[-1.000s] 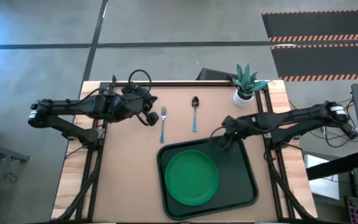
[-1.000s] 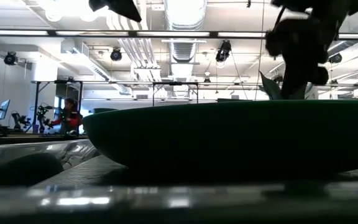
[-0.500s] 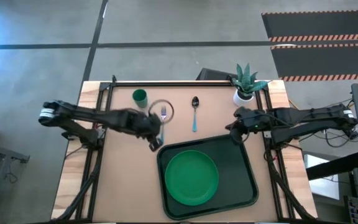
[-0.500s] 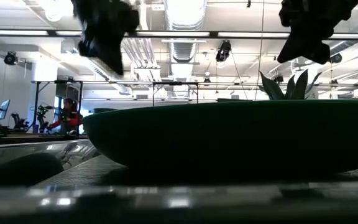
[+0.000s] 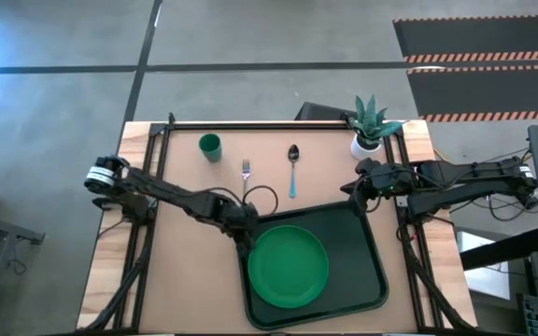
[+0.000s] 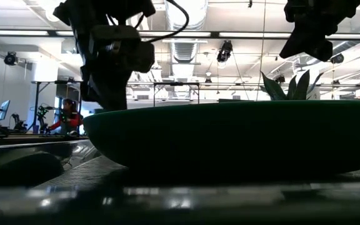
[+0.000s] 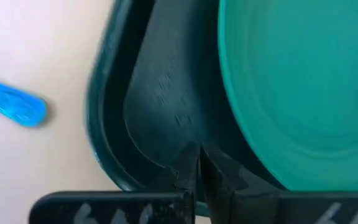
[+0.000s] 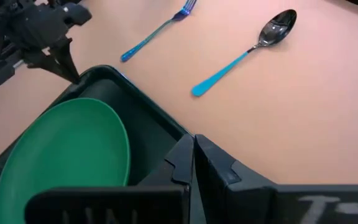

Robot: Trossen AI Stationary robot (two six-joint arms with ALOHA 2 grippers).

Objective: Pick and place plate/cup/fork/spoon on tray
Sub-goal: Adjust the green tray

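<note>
The green plate (image 5: 288, 266) lies flat in the dark green tray (image 5: 362, 266), on its left half. On the bare table beyond the tray lie the fork (image 5: 246, 176) and the spoon (image 5: 292, 169), handles toward the tray; the small green cup (image 5: 210, 147) stands upright at the far left. My left gripper (image 7: 197, 155) is shut and slants down at the tray's far left corner (image 5: 247, 227), just inside the rim beside the plate's edge. My right gripper (image 8: 194, 146) is shut and hangs above the tray's far right corner (image 5: 355, 189), holding nothing. My left gripper's shut fingertips (image 7: 211, 163) stand over the tray's floor (image 7: 166, 106) between its rim and the plate's edge (image 7: 229, 124). They come from above, slanting from the table's left. Whether they touch the tray or the plate I cannot tell.
A white pot with a spiky green plant (image 5: 367, 131) stands at the table's far right corner, close to my right arm. The end of the fork's blue handle (image 7: 17, 109) lies just outside the tray's corner. Bare table lies to the left of the tray.
My left gripper has swung from the far left, by the cup, toward the near edge and right, sinking and tipping steeply down to the tray's far left corner; the cup now shows. My right gripper has drawn back up and right off the tray's far edge.
</note>
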